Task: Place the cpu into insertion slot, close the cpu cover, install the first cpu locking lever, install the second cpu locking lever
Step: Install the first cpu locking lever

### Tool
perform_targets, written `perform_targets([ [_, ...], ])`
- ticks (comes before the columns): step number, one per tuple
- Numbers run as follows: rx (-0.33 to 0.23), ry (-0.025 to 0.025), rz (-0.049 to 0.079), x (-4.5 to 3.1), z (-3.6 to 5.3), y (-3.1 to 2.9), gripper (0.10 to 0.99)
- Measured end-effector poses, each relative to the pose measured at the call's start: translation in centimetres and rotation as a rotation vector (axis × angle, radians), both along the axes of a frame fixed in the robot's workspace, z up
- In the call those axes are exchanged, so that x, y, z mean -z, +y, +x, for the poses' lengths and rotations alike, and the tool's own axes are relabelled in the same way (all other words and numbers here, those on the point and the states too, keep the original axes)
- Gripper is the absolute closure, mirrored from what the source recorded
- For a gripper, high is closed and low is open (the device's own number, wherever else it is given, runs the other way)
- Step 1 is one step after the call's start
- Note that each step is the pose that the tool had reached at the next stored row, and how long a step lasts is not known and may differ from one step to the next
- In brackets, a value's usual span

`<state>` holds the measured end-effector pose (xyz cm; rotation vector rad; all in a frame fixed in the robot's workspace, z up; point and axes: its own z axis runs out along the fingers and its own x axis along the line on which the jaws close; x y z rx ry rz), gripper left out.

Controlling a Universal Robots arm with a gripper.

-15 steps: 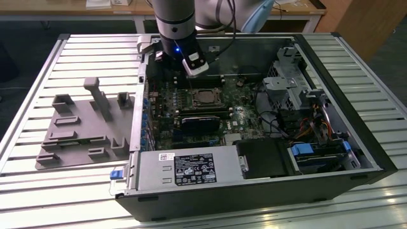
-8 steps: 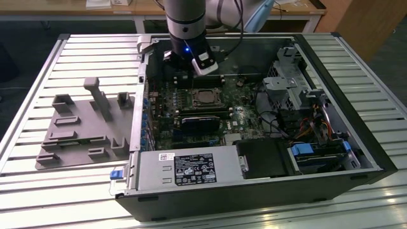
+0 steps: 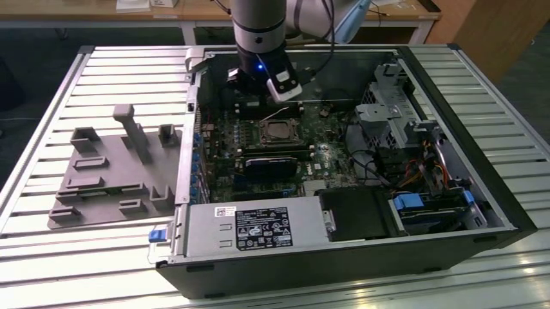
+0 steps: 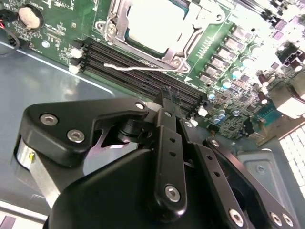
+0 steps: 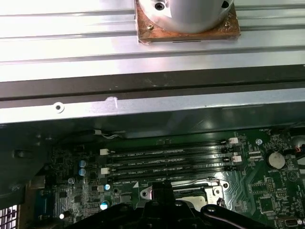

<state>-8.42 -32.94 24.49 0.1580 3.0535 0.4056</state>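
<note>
The cpu (image 4: 152, 21) is sitting inside the insertion slot (image 3: 260, 132). In the second wrist view its pale top is showing through the window of the cpu cover (image 4: 116, 19), which is lying flat around it. 1 thin wire lever (image 4: 138, 67) is sticking up from the corner of the socket, its free end reaching over the long black memory slots (image 4: 95, 52); it is not hooked down. The claw (image 4: 167, 95) is hanging just above the memory slots, at 12 o'clock of the socket in the exterior view. Its fingers are drawn narrow together and are gripping nothing. The open computer case (image 3: 503, 193) is lying on its side on the slatted table (image 3: 103, 71). Besides the board, the case is holding a grey power supply box (image 3: 249, 228) at 6 o'clock of the socket. It is also holding a metal drive cage (image 3: 387, 109) with bundled cables at 3 o'clock. A grey moulded fixture (image 3: 112, 187) is resting on the table at 9 o'clock of the case, just beside its wall.
</note>
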Motion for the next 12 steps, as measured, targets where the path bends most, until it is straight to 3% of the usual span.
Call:
perform_targets([
  [12,0.0,-0.0026,0.0,0.23,0.09,0.0,0.984],
])
